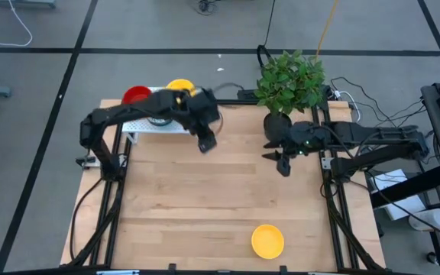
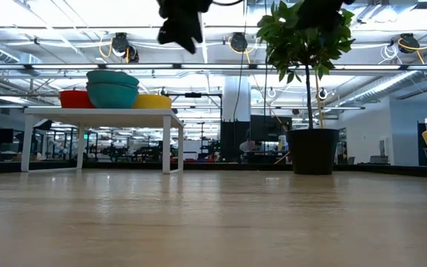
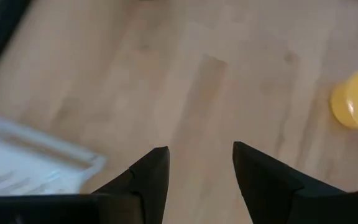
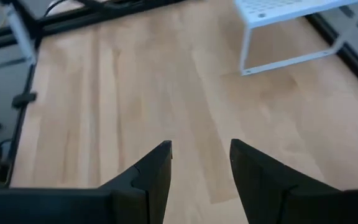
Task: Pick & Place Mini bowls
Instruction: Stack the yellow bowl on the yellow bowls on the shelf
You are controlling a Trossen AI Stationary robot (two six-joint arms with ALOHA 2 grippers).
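Wooden table seen from above, with a small white rack standing at its far left corner. On the rack, the low view shows four mini bowls: one red bowl, two teal bowls nested one in the other, and one yellow bowl on the side toward the plant. A fifth bowl — a single yellow one — lies alone on the bare wood near the front edge, well apart from the rack; it also appears in the left wrist view.

One black plant pot with a leafy green plant stands at the far edge, right of centre.

Left gripper hangs above the table just beside the rack's front right corner; its fingers stand apart and nothing lies between them. Right gripper hangs in front of the pot, fingers likewise parted and holding nothing — only bare wood shows in the gap.
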